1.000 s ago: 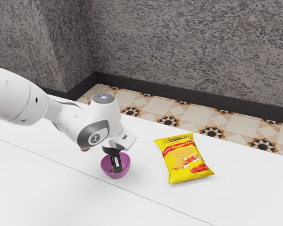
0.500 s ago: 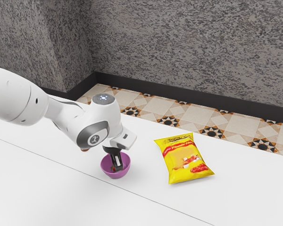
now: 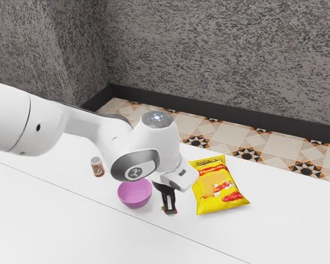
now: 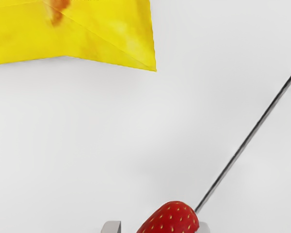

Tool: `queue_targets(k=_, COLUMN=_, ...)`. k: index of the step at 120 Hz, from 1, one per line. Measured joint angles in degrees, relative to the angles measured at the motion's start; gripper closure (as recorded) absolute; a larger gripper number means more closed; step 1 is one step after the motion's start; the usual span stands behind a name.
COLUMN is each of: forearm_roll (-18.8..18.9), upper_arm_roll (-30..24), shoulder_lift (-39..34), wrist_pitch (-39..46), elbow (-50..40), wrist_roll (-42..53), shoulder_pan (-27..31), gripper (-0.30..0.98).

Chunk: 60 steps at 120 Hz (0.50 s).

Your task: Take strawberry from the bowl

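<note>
The jaws are narrowed and hold the strawberry (image 4: 170,221) between their tips, low over the surface (image 3: 88,234) and outside the bowl; contact with the surface cannot be confirmed. The strawberry is bright red and glossy, dotted with pale yellow seeds, with a smooth rounded end and green leaves (image 3: 163,208) at the other. Its leafy end faces the bowl; its red end points away from the bowl, toward the exterior view's right. The long axis appears near level, set obliquely to the line joining the jaws. Just beside the jaws, at the exterior view's left, the purple bowl (image 3: 135,198) stands upright. Near the jaws on the opposite side lies the yellow bag (image 3: 215,190). Beyond the bowl, farther from the jaws, is a small brown container (image 3: 98,168) with a pale top. Patterned floor tiles (image 3: 231,144) and a mottled grey wall (image 3: 225,52) are farthest.
</note>
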Motion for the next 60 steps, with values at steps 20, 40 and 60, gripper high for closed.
queue_targets(k=20, forearm_roll=0.2, upper_arm_roll=-1.1, shoulder_lift=6.1, wrist_pitch=0.6, elbow=3.3, wrist_roll=-1.8, shoulder_pan=-2.0, gripper=0.62)
queue_targets(k=40, forearm_roll=-1.2, upper_arm_roll=-1.3, shoulder_lift=7.2, wrist_pitch=0.6, elbow=3.9, wrist_roll=-1.8, shoulder_pan=-2.1, gripper=0.3)
queue_targets(k=60, forearm_roll=-5.2, upper_arm_roll=-0.1, shoulder_lift=-2.8, wrist_pitch=-6.0, elbow=6.1, wrist_roll=-4.2, shoulder_pan=1.6, gripper=0.14)
